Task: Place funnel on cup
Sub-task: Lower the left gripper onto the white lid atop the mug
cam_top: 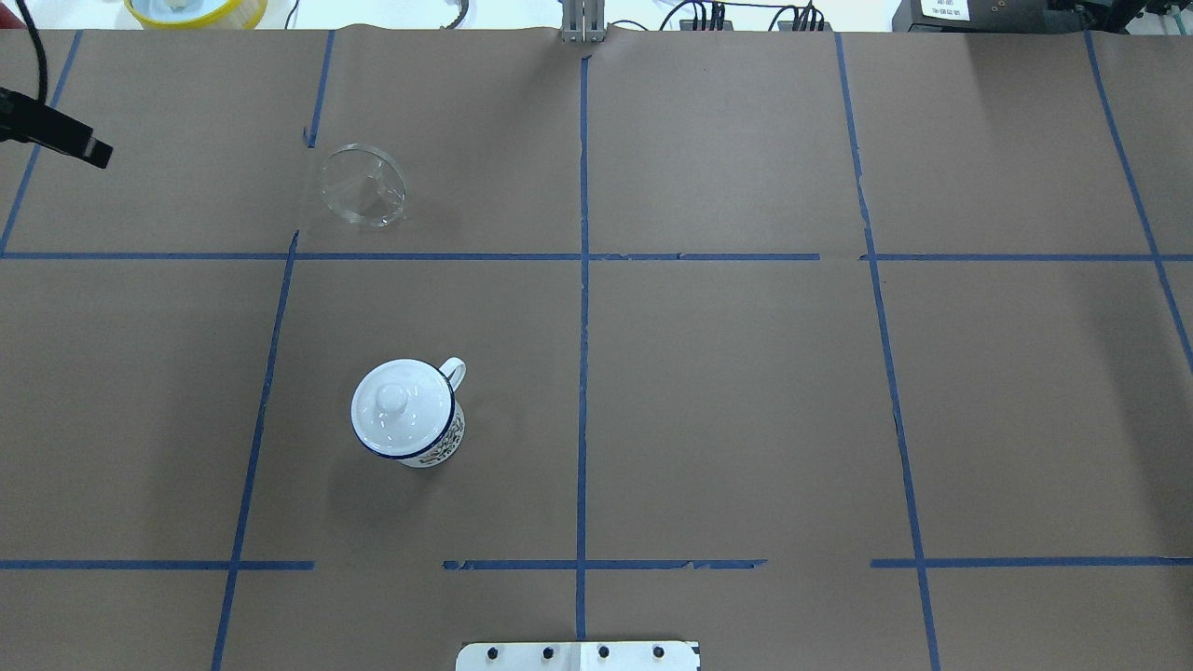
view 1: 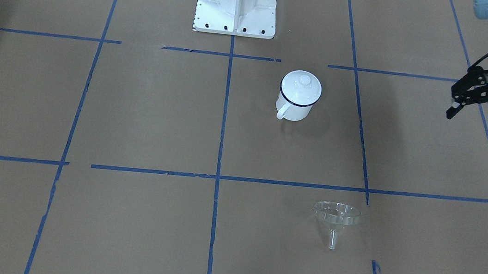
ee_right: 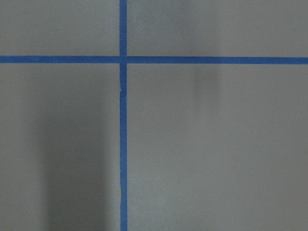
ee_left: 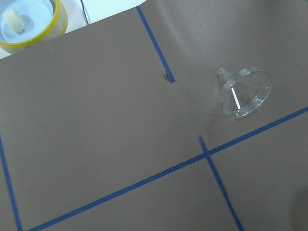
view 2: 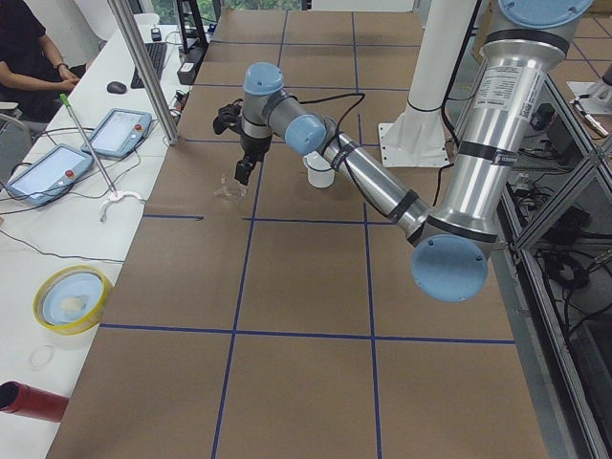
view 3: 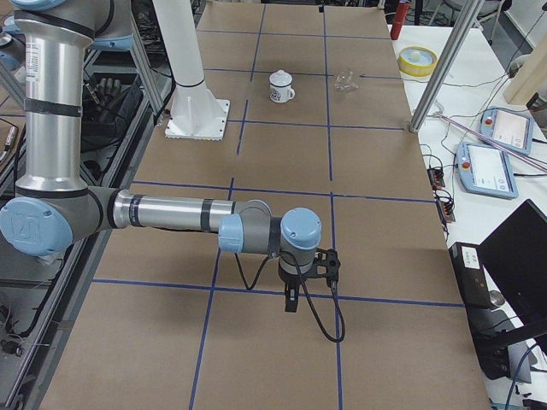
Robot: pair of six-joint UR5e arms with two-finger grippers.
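The clear funnel (view 1: 336,217) lies on its side on the brown paper, stem on the table; it also shows in the overhead view (cam_top: 363,184) and the left wrist view (ee_left: 245,91). The white cup (view 1: 297,101) with a dark blue rim stands upright (cam_top: 415,424), and a white knobbed lid (view 1: 301,84) covers it. My left gripper (view 1: 475,122) is open and empty, held above the table well to the side of both. My right gripper (view 3: 292,299) hangs far from them at the table's other end; it is open.
A yellow-rimmed bowl (ee_left: 26,21) sits off the paper beyond the funnel. The robot's white base (view 1: 237,3) stands behind the cup. Blue tape lines cross the paper (ee_right: 123,115). Tablets and an operator are at a side table (view 2: 57,163).
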